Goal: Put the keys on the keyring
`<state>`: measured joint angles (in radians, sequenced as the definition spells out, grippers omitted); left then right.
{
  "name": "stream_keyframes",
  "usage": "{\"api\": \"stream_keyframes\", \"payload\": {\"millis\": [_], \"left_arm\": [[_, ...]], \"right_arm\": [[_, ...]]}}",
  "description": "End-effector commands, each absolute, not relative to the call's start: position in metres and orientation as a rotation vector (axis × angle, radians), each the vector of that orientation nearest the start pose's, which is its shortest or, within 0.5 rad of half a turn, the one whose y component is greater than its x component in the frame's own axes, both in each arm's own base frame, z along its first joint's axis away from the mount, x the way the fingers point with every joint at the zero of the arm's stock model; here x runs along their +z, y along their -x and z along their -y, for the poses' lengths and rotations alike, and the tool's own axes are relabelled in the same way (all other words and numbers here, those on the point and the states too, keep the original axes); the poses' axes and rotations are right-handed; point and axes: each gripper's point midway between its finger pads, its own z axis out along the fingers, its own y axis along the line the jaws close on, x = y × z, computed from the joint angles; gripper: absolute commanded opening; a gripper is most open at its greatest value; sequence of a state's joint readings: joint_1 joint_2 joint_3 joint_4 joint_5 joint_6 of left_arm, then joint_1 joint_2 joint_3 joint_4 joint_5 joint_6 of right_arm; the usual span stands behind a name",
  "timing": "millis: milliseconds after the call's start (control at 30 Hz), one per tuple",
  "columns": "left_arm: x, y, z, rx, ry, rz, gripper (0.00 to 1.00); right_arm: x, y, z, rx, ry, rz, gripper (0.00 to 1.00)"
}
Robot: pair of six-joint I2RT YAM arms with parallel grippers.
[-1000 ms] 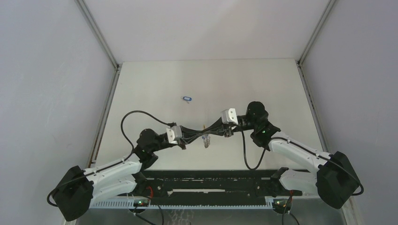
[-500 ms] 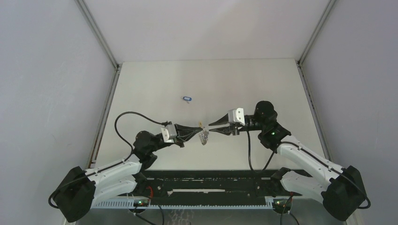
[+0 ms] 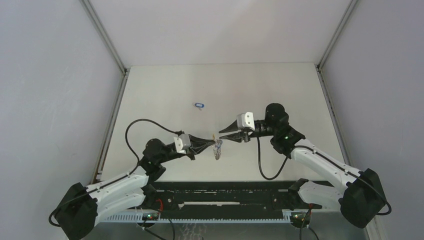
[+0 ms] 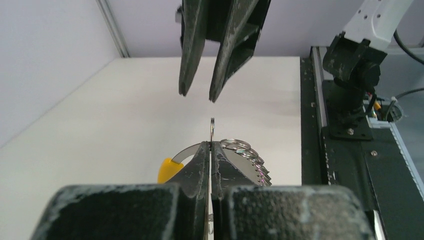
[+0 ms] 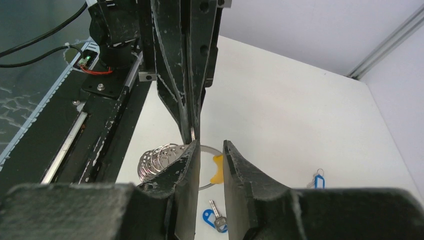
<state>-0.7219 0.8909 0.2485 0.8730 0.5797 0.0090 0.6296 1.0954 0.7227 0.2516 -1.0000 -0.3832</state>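
Observation:
My left gripper (image 3: 210, 145) is shut on the keyring (image 3: 217, 149) and holds it above the table. In the left wrist view the gripper (image 4: 211, 145) pinches the thin ring edge-on, with the yellow arc (image 4: 167, 170) on the left and a stack of small silvery rings (image 4: 246, 154) on the right. My right gripper (image 3: 223, 133) faces it from just beyond, open and empty; its fingers (image 4: 193, 50) hang above the ring. In the right wrist view this gripper (image 5: 211, 148) frames the keyring (image 5: 159, 159). One blue-tagged key (image 5: 214, 218) lies below it, another (image 5: 318, 181) (image 3: 200, 105) farther off.
The black rail (image 3: 225, 200) with the arm bases runs along the near edge. Grey walls and metal frame posts (image 3: 102, 35) close in the white table (image 3: 165, 90) on three sides. Black cables loop beside both arms.
My right gripper has drawn back from the keyring, where it overlapped the left gripper's fingers, and now stands just beyond it with its jaws apart. The left gripper still holds the ring.

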Motion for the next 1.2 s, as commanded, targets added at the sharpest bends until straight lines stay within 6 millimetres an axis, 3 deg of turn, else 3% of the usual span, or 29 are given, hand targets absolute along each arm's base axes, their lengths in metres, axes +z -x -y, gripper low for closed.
{"api": "stream_keyframes", "payload": {"millis": [0, 333, 533, 933, 1167], "left_arm": [[0.244, -0.176, 0.276, -0.917, -0.996, -1.099, 0.0], [0.234, -0.182, 0.265, -0.823, -1.07, -1.323, 0.0], [0.229, -0.184, 0.268, -0.797, -1.118, -1.383, 0.0], [0.226, -0.176, 0.27, -0.771, -1.195, -1.308, 0.0], [0.214, -0.188, 0.267, -0.654, -1.255, -1.33, 0.0]], "right_arm": [[0.266, -0.178, -0.31, 0.991, 1.476, -0.949, 0.23], [0.242, -0.168, -0.317, 0.967, 1.635, -0.991, 0.23], [0.228, -0.176, -0.316, 0.921, 1.668, -1.056, 0.22], [0.22, -0.181, -0.319, 0.913, 1.66, -1.046, 0.21], [0.214, -0.185, -0.321, 0.861, 1.651, -0.983, 0.21]]}}
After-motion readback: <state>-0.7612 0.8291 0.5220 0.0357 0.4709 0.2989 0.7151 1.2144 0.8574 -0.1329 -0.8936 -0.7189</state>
